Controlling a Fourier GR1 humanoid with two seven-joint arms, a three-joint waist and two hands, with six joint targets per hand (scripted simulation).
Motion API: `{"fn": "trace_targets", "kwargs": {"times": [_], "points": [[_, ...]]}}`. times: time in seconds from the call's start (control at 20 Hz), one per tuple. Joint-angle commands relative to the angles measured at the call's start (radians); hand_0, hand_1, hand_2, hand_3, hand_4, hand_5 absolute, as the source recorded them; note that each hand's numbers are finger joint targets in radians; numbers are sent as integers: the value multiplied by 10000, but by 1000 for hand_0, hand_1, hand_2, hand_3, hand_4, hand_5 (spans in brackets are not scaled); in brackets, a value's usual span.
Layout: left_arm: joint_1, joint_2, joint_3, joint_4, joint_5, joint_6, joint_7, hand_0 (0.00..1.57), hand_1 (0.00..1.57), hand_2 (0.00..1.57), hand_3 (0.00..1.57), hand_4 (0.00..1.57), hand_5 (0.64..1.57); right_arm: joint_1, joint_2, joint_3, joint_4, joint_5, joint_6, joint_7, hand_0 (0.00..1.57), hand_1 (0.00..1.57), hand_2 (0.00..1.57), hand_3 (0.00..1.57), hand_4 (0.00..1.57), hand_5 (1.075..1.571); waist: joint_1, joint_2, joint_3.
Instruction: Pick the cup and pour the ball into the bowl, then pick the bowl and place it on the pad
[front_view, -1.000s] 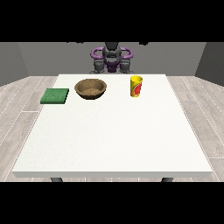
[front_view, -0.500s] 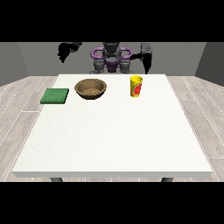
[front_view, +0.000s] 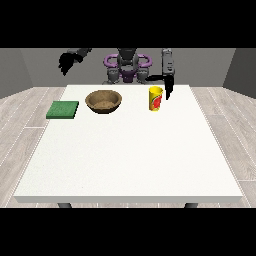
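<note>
Yellow cup stands upright on my white desk, near the far edge, with the wooden bowl beside it and the green pad further along. My hand at the view's right hangs just beside the cup, fingers pointing straight down. My hand at the view's left is raised, well apart; I cannot tell its fingers.

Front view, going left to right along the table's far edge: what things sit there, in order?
Flat green square pad → round brown wooden bowl → yellow cup with a red marking. The black hand at the view's right hangs just right of the cup, fingers pointing down.
</note>
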Motion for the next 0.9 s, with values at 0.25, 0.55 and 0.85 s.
{"fn": "trace_targets", "kwargs": {"times": [0.25,0.55,0.85], "points": [[-1319,301,826,2905,187,-65,-1845,0,0,0,0,189,1423,-246,-636,-651,1163,-613,1062,-835,0,0,0,0,671,1563,-417,465,-1],[-1500,-54,1202,4976,235,461,-2978,0,0,0,0,887,1555,-194,-807,-461,315,-823,948,544,0,0,0,0,674,1566,-749,38,-6],[-1603,-345,684,5478,-1128,2512,-3939,1265,1265,1571,1571,1335,1483,-1050,-1865,-1466,609,-1867,1635,681,0,0,0,74,642,1568,-1100,547,-3]]}}
